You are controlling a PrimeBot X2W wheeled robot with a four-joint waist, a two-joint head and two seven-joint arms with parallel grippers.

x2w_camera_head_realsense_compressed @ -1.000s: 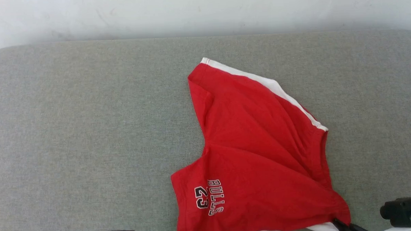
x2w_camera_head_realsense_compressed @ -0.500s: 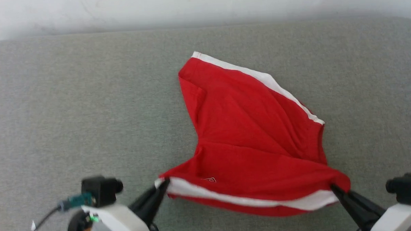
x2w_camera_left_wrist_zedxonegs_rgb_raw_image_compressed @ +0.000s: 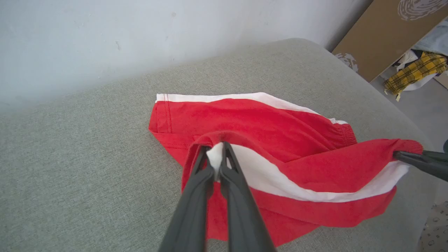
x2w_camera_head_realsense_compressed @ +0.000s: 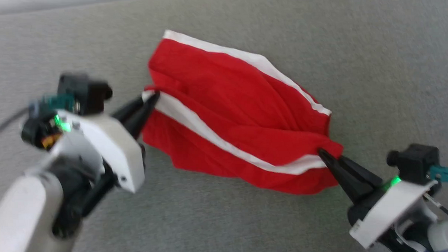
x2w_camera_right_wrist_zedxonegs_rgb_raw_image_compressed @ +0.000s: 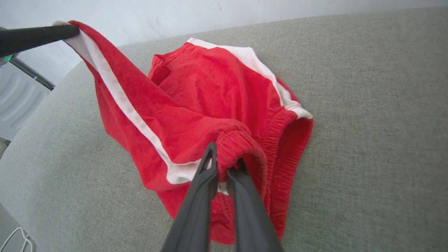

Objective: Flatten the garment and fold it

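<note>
The red athletic shorts [x2w_camera_head_realsense_compressed: 238, 114] sit on a grey fabric-covered surface [x2w_camera_head_realsense_compressed: 374, 61], a little right of the middle in the head view, partly resting and partly held up. The left gripper [x2w_camera_head_realsense_compressed: 150, 97] has its two dark fingers pressed together on the hem corner of one leg, right at the end of a wide white side stripe [x2w_camera_head_realsense_compressed: 217, 135]; the left wrist view shows a small fold of white cloth pinched between the tips. The right gripper [x2w_camera_head_realsense_compressed: 322, 154] is likewise clamped tight, on the gathered elastic waistband [x2w_camera_right_wrist_zedxonegs_rgb_raw_image_compressed: 280, 140] where that same stripe ends. The stripe runs as a slack, dipping edge from one gripper to the other, up off the surface, with a flap of red cloth hanging beneath it and sagging toward the grey fabric. Behind this raised edge, the other leg lies on the surface in soft creases, its own white stripe [x2w_camera_head_realsense_compressed: 251, 59] along the far side and its stitched hem pointing to the robot's left. The waistband bunches in a ruffled loop just beside the right gripper's fingers. The left arm's white housing appears blurred in the head view. A pale wall [x2w_camera_left_wrist_zedxonegs_rgb_raw_image_compressed: 105, 35] stands behind the surface, and off its right end, in the left wrist view, are a cardboard box [x2w_camera_left_wrist_zedxonegs_rgb_raw_image_compressed: 378, 35] and a yellow plaid cloth [x2w_camera_left_wrist_zedxonegs_rgb_raw_image_compressed: 416, 71].
</note>
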